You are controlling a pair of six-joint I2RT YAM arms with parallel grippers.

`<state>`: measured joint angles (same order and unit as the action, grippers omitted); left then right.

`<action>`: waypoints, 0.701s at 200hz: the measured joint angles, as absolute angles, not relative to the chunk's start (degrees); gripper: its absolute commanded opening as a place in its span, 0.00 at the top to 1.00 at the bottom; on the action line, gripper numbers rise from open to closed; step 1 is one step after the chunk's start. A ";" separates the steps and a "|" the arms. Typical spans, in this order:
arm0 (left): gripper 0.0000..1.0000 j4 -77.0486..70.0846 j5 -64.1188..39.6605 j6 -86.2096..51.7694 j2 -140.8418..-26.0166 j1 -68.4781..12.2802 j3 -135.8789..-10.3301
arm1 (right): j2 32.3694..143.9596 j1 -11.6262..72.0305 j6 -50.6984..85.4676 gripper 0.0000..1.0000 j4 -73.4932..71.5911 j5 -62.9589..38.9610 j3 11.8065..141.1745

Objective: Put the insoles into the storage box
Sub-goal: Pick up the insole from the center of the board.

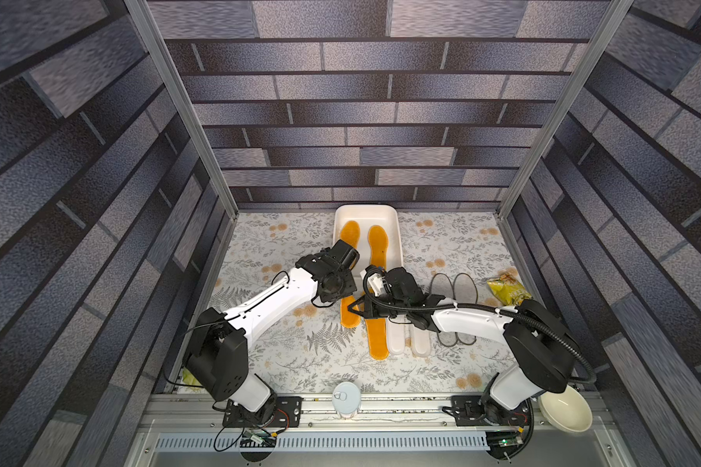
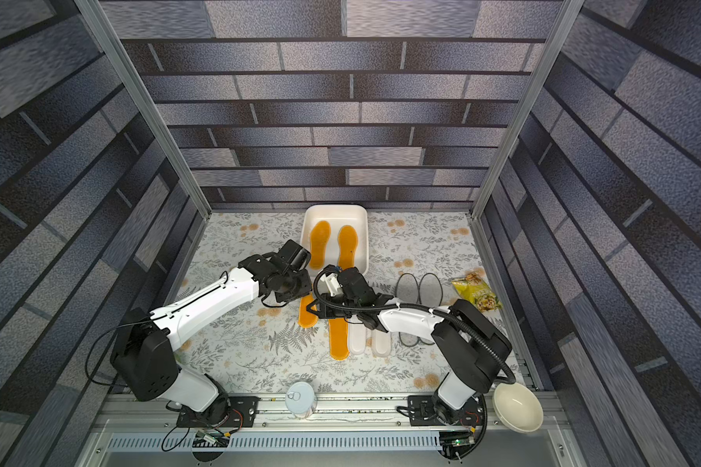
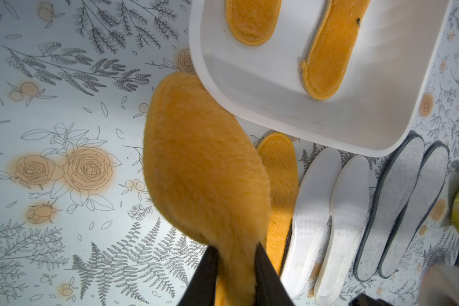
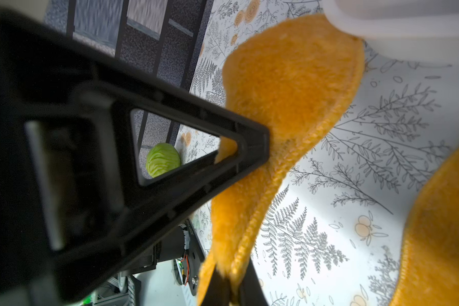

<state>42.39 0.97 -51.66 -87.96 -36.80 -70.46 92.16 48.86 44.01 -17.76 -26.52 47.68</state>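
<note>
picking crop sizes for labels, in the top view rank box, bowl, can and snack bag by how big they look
In a top view, largest to smallest:
1. box
2. bowl
3. snack bag
4. can

Fuzzy orange insole (image 3: 204, 172) — glossy plastic box (image 3: 263, 87)

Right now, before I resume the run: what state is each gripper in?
Left gripper: jaws closed on the lifted orange insole.
Right gripper: jaws shut on that same orange insole.
</note>
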 measured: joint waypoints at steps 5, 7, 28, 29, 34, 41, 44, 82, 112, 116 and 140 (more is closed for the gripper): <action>0.63 42.46 1.13 -51.70 -87.90 -36.84 -70.46 | 92.16 48.88 43.70 1.00 -17.69 -26.41 47.68; 0.62 42.48 1.15 -51.64 -87.90 -36.84 -70.46 | 92.16 48.88 43.70 1.00 -17.65 -26.35 47.68; 0.43 42.76 1.58 -52.07 -87.35 -37.01 -70.46 | 92.14 48.90 43.18 1.00 -17.32 -26.22 47.68; 0.42 42.83 1.58 -51.72 -87.29 -37.01 -70.46 | 92.14 48.90 43.11 1.00 -17.32 -26.22 47.68; 0.36 42.94 1.72 -52.14 -87.05 -37.06 -70.46 | 92.14 48.90 42.92 1.00 -17.23 -26.22 47.66; 0.26 43.11 1.83 -52.23 -86.61 -37.06 -70.46 | 92.14 48.90 42.57 1.00 -17.17 -26.26 47.66; 0.23 43.16 1.96 -51.96 -86.37 -37.06 -70.46 | 92.12 48.90 42.46 1.00 -17.19 -26.33 47.62; 0.00 43.94 3.05 -52.95 -80.77 -36.56 -70.43 | 89.86 48.90 40.64 1.00 -17.15 -28.21 45.74; 0.00 45.50 4.93 -52.97 -74.08 -34.63 -70.35 | 86.87 48.90 38.68 1.00 -17.15 -29.58 45.41; 0.00 45.71 5.19 -52.99 -73.03 -34.26 -70.24 | 86.41 48.90 38.39 1.00 -17.10 -29.80 45.41; 0.00 46.70 6.31 -53.17 -66.96 -31.09 -68.34 | 83.44 48.90 36.56 1.00 -15.59 -30.11 45.65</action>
<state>46.70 6.31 -53.17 -66.96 -31.09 -68.34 83.44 48.90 36.56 -15.59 -30.11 45.65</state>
